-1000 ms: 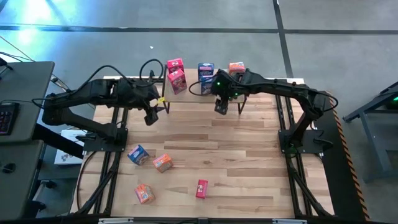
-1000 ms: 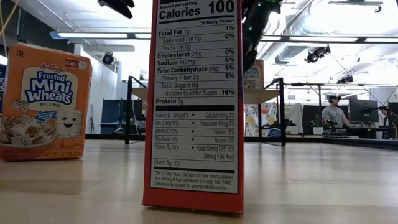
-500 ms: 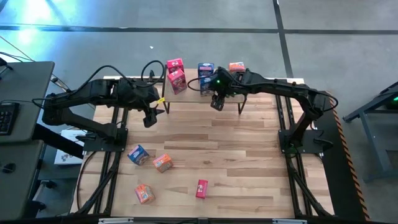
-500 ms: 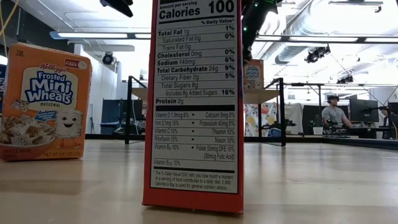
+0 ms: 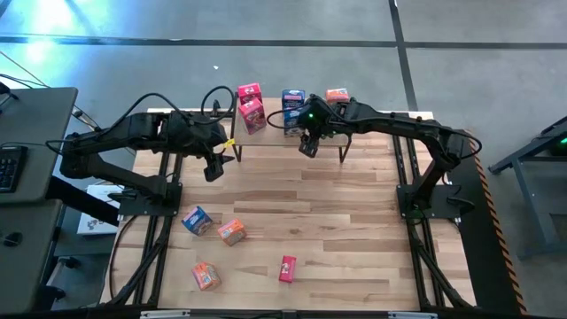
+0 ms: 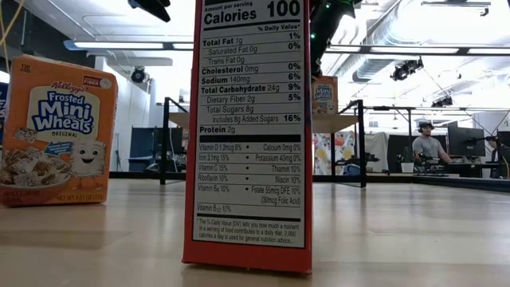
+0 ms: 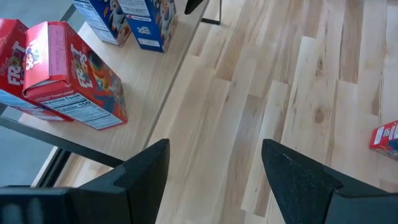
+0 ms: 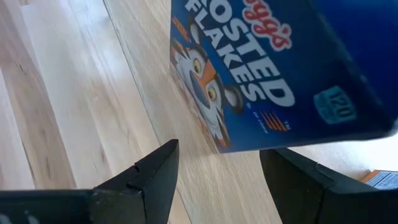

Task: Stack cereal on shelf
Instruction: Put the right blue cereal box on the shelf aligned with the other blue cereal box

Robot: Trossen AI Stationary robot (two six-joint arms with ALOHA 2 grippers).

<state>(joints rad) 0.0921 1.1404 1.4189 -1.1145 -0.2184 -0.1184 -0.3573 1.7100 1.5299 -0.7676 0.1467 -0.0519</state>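
Where print reads, the blue box point(image 8: 292, 68) says "Frosted Flakes", the orange box point(image 6: 56, 131) "Frosted Mini Wheats". Right gripper point(image 5: 306, 147), jaws open and empty, hovers at the shelf point(image 5: 330, 132), 12 o'clock; left gripper point(image 5: 213, 168), open and empty, at 10.

The wooden bench point(image 5: 292, 204) carried four cereal boxes: blue point(image 5: 196, 220), orange point(image 5: 232, 232), orange point(image 5: 205, 276) and red point(image 5: 287, 268). The shelf point(image 5: 275, 128) at its far edge bore red point(image 5: 251, 106), blue point(image 5: 293, 102) and orange point(image 5: 336, 95) boxes.

In the low view, the orange cereal box point(image 6: 57, 131) near the table's edge reads "Kellogg's Frosted Mini Wheats Original". The red box point(image 6: 249, 135) shows a nutrition panel: "Calories 100", "Total Fat 1g", "Sodium 140mg", "Protein 2g". The blue box point(image 8: 292, 68) reads "Frosted Flakes", "120". On the shelf, a red box point(image 7: 71, 78) reads "Froot".
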